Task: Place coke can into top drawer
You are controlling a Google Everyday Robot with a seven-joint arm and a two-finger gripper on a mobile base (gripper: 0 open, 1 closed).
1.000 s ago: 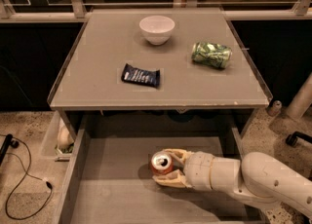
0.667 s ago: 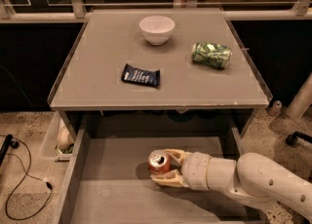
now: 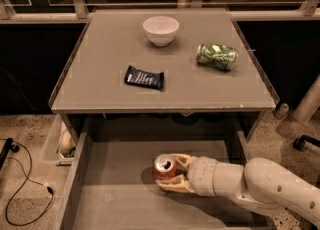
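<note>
The coke can point(image 3: 164, 167), red-orange with a silver top, stands upright inside the open top drawer point(image 3: 115, 194), near its middle. My gripper point(image 3: 172, 173) reaches in from the right, low in the drawer, and its cream fingers point(image 3: 174, 185) sit on either side of the can, opening. The white arm point(image 3: 260, 186) runs off to the lower right.
On the tabletop point(image 3: 100, 74) above the drawer are a white bowl point(image 3: 160, 29), a dark blue snack packet point(image 3: 144, 78) and a dented green can point(image 3: 216, 56) lying on its side. A black cable point(image 3: 20, 184) lies on the floor at left.
The gripper and the coke can have stayed in place inside the drawer. The things on the tabletop have not moved.
</note>
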